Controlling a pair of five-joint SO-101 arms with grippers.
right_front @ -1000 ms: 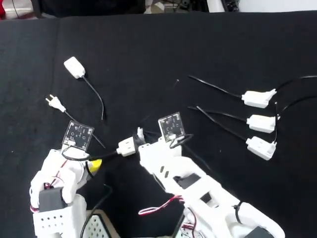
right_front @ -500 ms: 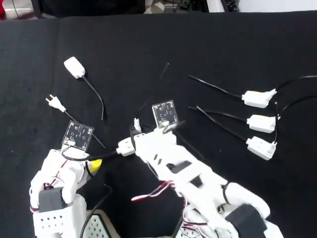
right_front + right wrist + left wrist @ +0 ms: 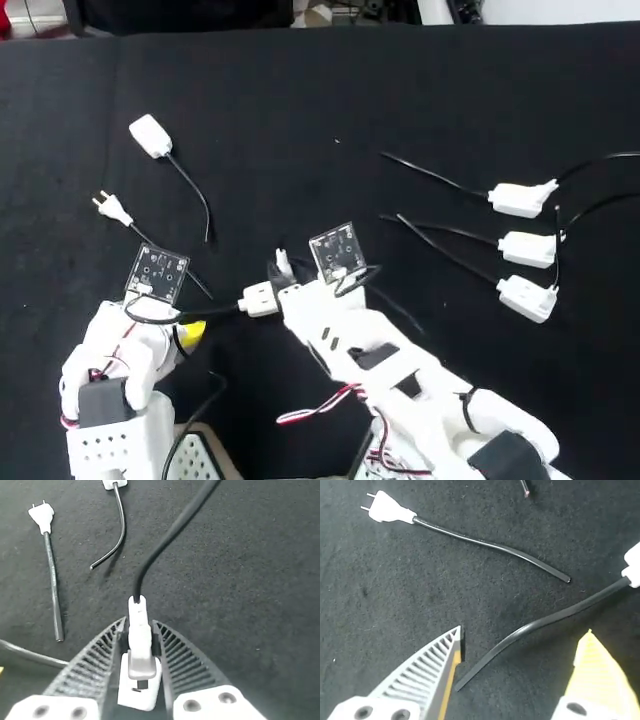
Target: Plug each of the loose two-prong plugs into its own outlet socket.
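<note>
Right hand [image 3: 139, 622] clamped on a plug [image 3: 138, 632] against a socket [image 3: 134, 691]; left hand [image 3: 524, 631] apart over black cable [image 3: 580, 605].

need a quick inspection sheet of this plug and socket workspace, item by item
surface: black cloth table, flat.
job's things: loose plug and loose socket on the left side; three joined pairs on the right; gripped plug beside another socket.
clutter: nothing seen.
end effectors: left end effector open above the cloth; right end effector shut on the gripped plug.
cables: short black leads on each piece.
surroundings: indistinct items beyond the far edge.
</note>
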